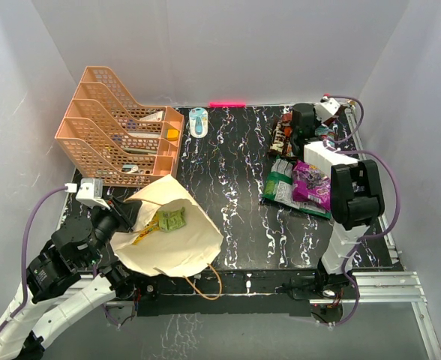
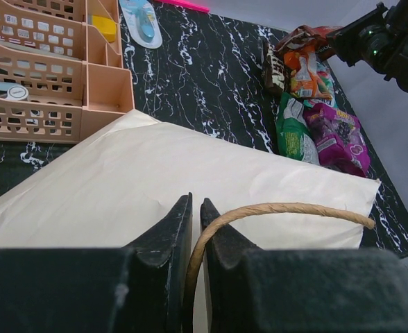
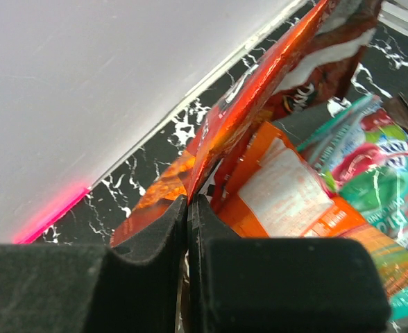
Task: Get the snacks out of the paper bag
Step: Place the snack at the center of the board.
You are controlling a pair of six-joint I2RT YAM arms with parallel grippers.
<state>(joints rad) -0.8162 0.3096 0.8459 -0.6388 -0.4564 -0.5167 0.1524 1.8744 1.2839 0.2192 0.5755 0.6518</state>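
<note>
Paper bag (image 1: 183, 247) could be collapsed onto green packet (image 1: 172, 220) if freed by left gripper's (image 2: 196, 208) nearly-touching fingers (image 2: 176, 229); orange-red chip bag (image 3: 259, 90) pinched by right gripper (image 3: 189, 201).

Inside the paper bag (image 1: 179, 247) little shows; the orange-red chip bag (image 3: 259, 90) is cropped at top.

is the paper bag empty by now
No, the top view shows a small green packet lying inside the open mouth of the paper bag.
</note>
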